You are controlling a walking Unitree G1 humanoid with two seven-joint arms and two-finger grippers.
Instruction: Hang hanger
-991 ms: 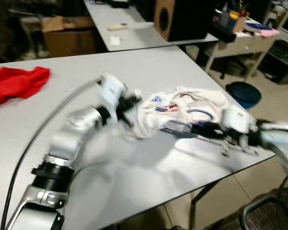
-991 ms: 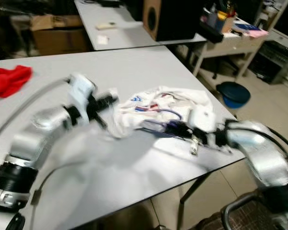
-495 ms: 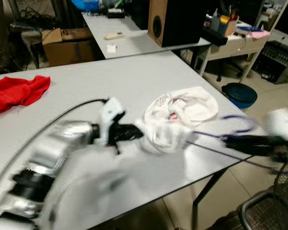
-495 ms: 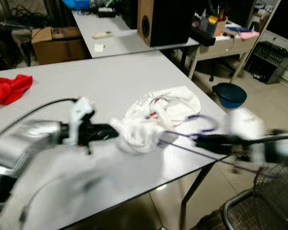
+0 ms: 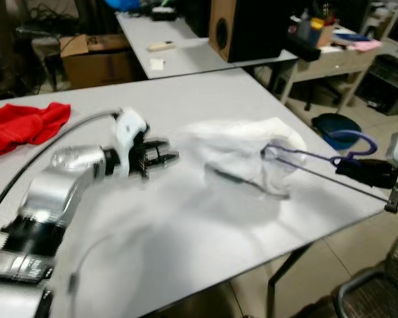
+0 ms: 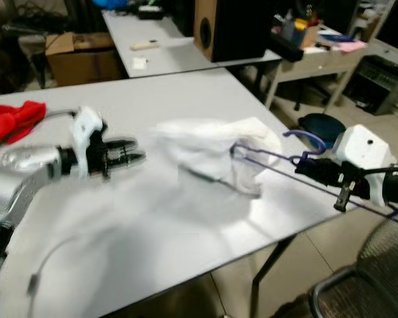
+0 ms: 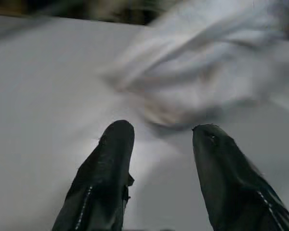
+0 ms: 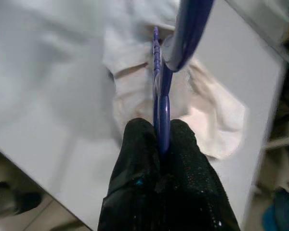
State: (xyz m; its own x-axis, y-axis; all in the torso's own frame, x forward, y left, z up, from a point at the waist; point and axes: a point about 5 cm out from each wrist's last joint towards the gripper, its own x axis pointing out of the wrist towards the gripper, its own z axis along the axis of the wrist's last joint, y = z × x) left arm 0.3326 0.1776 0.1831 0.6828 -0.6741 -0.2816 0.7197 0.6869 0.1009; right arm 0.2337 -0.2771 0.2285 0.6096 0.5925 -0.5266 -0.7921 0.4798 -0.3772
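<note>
A purple wire hanger is threaded into a white garment that lies blurred on the grey table. My right gripper is beyond the table's right edge, shut on the hanger just below its hook. In the right wrist view the hanger's bar runs from the gripper into the garment. My left gripper hovers low over the table to the left of the garment, a short gap from it. In the left wrist view its fingers stand open with nothing between them.
A red cloth lies at the table's far left. Behind stand a second table with a speaker box and a cardboard box. A blue bin and a mesh chair are on the floor to the right.
My right gripper has pulled the hanger rightward past the table edge, leaving the garment on the table. My left gripper now stands apart from the garment. The camera has shifted.
</note>
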